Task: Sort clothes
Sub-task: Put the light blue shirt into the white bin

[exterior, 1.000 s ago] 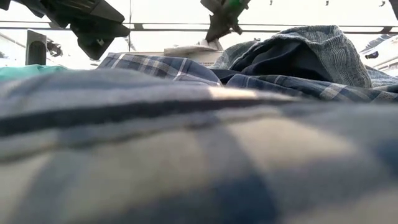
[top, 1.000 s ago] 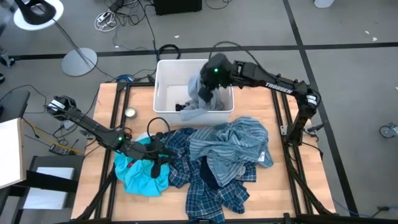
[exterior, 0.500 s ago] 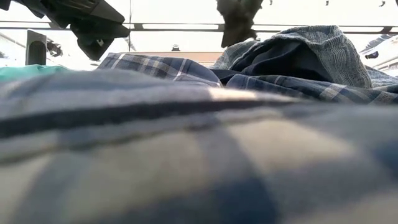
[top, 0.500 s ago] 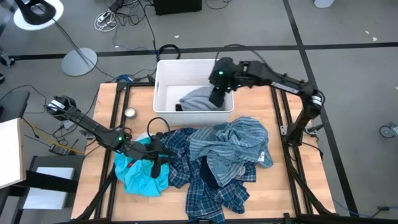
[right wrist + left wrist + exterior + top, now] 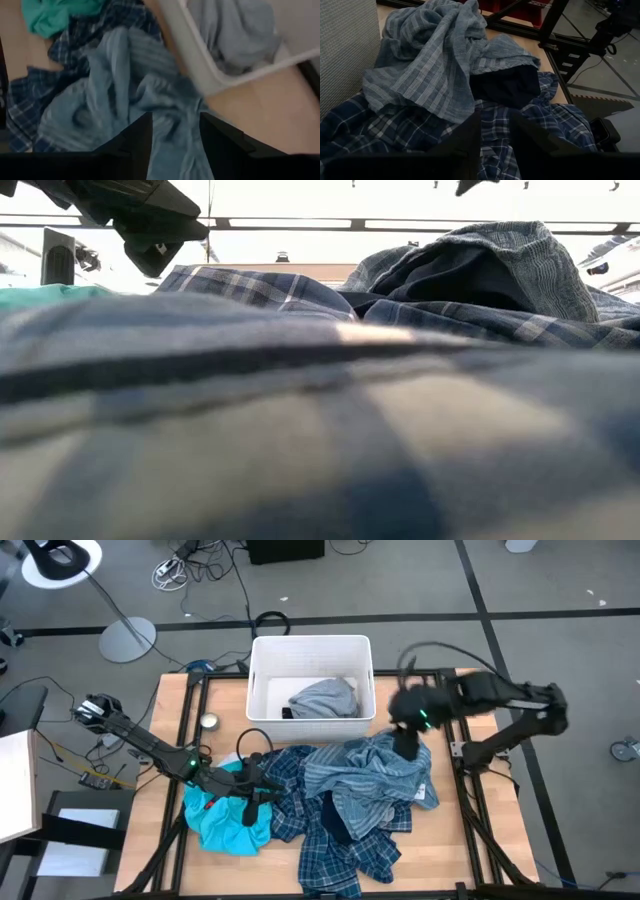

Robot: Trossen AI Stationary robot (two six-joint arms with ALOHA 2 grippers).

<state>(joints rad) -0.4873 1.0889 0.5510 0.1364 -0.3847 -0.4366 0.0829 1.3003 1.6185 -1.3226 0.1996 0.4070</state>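
Observation:
A heap of clothes lies on the wooden table: blue-and-white plaid shirts (image 5: 335, 835), a grey-blue striped garment (image 5: 370, 772) draped over them, and a turquoise shirt (image 5: 222, 822) at the heap's left. A grey garment (image 5: 323, 697) lies crumpled inside the white bin (image 5: 262, 668) at the far edge. My right gripper (image 5: 405, 740) hovers open above the striped garment's (image 5: 125, 95) far right part, beside the bin. My left gripper (image 5: 250, 802) stands open over the edge between the turquoise shirt and the plaid shirt (image 5: 490, 125), with nothing between its fingers.
A small round tin (image 5: 209, 721) lies on the table left of the bin, and a dark cable loop lies on the floor behind the bin. The black frame posts (image 5: 190, 690) stand along the table's sides. In the low view, plaid cloth (image 5: 300, 430) fills the foreground.
My right gripper has let go of the grey garment, which has dropped from above the bin and now lies crumpled inside it. The gripper has then swung out of the bin toward the table's right and near side, to above the striped garment.

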